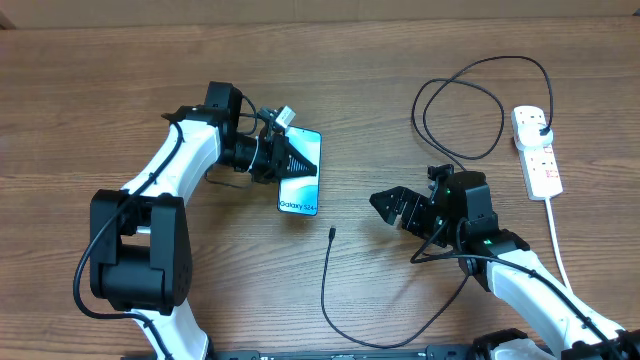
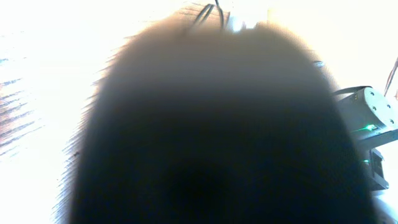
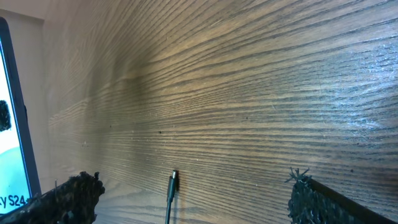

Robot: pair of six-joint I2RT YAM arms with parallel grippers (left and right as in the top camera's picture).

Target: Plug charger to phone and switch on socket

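The phone [image 1: 302, 185] is held above the wooden table with its screen lit, and its edge shows at the left of the right wrist view [image 3: 12, 124]. My left gripper [image 1: 295, 155] reaches in from the left over the phone's upper part and looks shut on it. The left wrist view is filled by a dark blur. The charger's plug tip [image 1: 331, 233] lies loose on the table below and to the right of the phone. My right gripper [image 1: 393, 208] is open and empty to the right of the tip. The tip [image 3: 173, 183] lies below and to the left of its spread fingers [image 3: 193, 199]. The charger's black plug sits in the socket [image 1: 537, 160].
The black cable [image 1: 460, 110] loops at the back right and curves along the front edge [image 1: 380, 340]. The socket's white cord [image 1: 556, 240] runs toward the front right, past my right arm.
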